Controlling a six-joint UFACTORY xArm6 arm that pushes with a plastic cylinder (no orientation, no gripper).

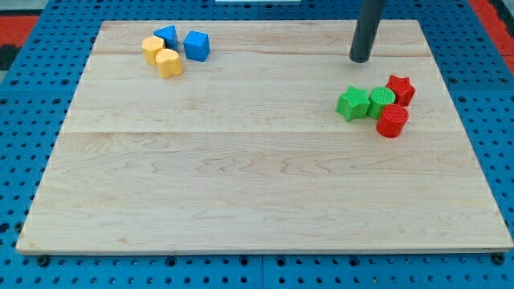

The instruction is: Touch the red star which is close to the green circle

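Wooden worktop (241,177) sits on a blue pegboard (24,144).

View's top left: a tight cluster of 4 blocks. Yellow block (152,49), roughly hexagonal, is furthest left; a 2nd yellow block (169,63), rounded/heart-like, touches it just below-right. Blue block (166,35), shape partly hidden behind the yellows (looks triangular), sits at the top of the cluster. Blue cube (197,46) is just to the view's right of those, close to or touching them, can't tell which.

Mid worktop holds no blocks.

View's right: 2nd cluster. Green star (352,103) is leftmost, touching the green circle (381,101) on its right. Red star (400,89), the task's thing, sits at the green circle's upper right, touching it, toward the worktop's right edge. Red cylinder (393,121) is just below the green circle & the red star, pressed against both.

My tip (360,59), end of the dark rod, is above-left of that cluster: near the green star, apart from it, not touching the red star. No jaws on this rig, just the rod, so nothing is grasped.
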